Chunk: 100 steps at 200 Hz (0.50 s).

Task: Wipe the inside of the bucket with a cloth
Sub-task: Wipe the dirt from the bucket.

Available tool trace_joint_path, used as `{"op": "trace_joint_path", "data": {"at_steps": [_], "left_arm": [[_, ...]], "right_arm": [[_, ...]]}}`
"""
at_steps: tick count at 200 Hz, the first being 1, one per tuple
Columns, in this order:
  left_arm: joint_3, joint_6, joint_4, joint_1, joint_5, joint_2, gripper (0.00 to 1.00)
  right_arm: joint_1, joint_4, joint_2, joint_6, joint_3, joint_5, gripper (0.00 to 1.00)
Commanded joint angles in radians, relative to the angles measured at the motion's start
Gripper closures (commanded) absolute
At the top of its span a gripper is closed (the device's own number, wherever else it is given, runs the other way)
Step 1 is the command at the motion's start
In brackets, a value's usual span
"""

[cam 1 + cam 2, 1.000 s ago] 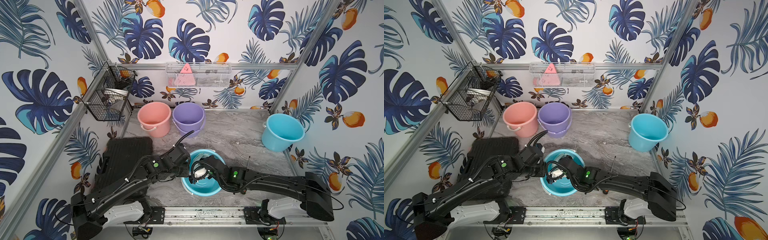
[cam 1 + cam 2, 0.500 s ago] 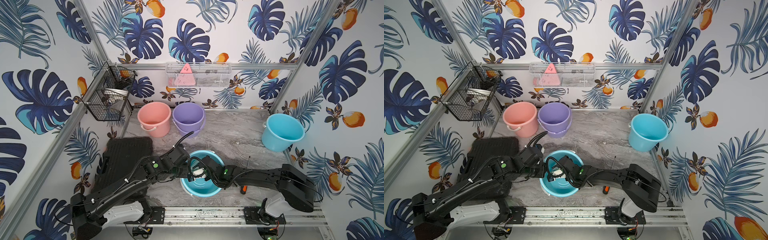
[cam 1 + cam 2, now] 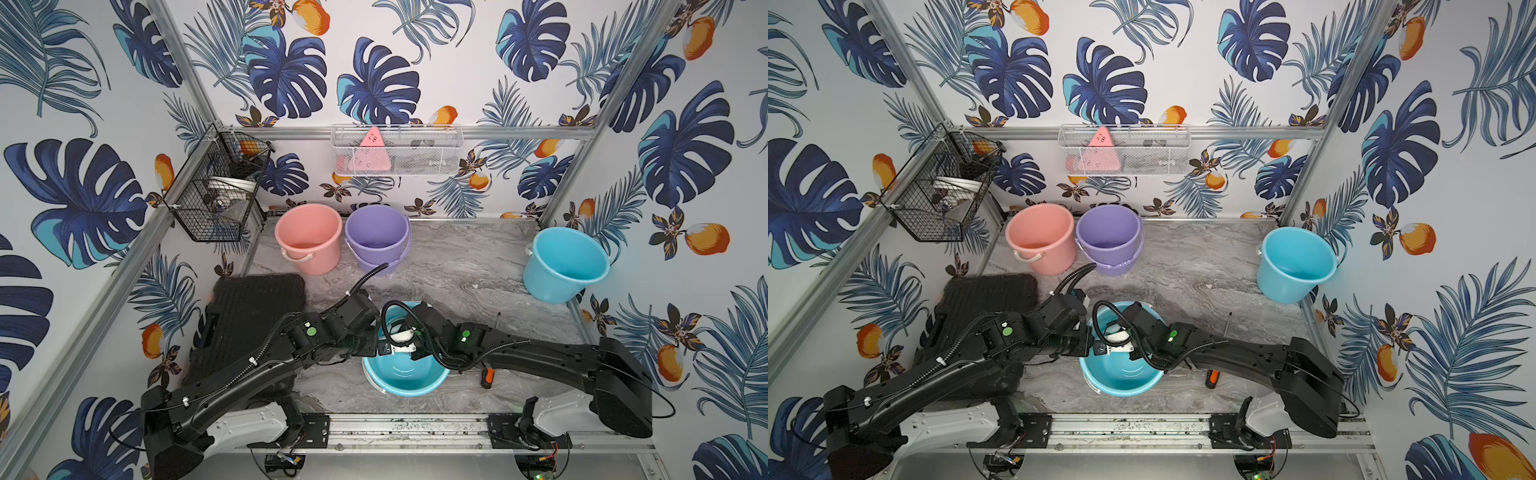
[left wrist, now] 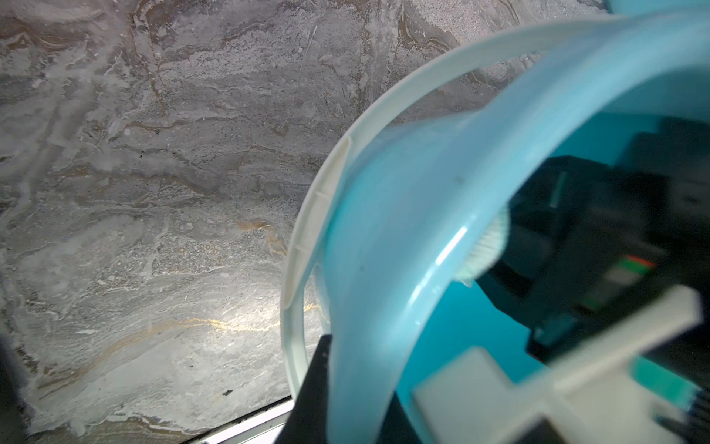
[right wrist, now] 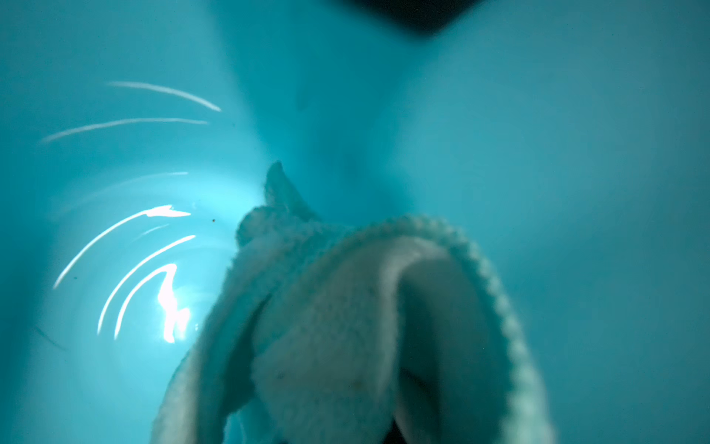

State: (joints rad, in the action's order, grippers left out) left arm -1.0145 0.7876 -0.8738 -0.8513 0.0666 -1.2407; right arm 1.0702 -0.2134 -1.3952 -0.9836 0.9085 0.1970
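Right gripper (image 3: pixel 398 344): pinching cloth (image 5: pixel 345 326), dangling just below it inside bucket (image 3: pixel 432 376). Left gripper (image 3: pixel 376 348): clamped on rim (image 4: pixel 388 238) alongside. Could lose cloth under hard wall drag; could tip bucket, held at 1 edge.

Top views: bright, even light; sharp; frame posts (image 3: pixel 185 66) splay toward edges.
Left wrist: table (image 4: pixel 153 192) sharp with pale sheen; near bucket (image 4: pixel 376 238) wall blurred, glare streak.
Right wrist: dim teal cast; curved glare arcs; cloth (image 5: pixel 345 307) soft-focused.

The cloth (image 5: pixel 338 326) is blurred and cut off at the edge.
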Motion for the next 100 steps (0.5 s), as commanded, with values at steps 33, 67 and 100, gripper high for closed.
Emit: {"op": "trace_joint_path", "data": {"at_steps": [33,67,100], "left_arm": [[-0.010,-0.001,0.055,-0.001,-0.006,-0.008,1.00],[-0.015,-0.004,0.053,-0.001,-0.005,-0.007,1.00],[-0.018,-0.006,0.047,-0.001,-0.005,-0.003,1.00]], "right_arm": [[0.004,-0.043,0.167,0.088,0.035,-0.237,1.00],[0.007,0.051,0.207,0.141,0.025,-0.300,1.00],[0.010,0.137,0.192,0.167,0.024,-0.150,1.00]]}}
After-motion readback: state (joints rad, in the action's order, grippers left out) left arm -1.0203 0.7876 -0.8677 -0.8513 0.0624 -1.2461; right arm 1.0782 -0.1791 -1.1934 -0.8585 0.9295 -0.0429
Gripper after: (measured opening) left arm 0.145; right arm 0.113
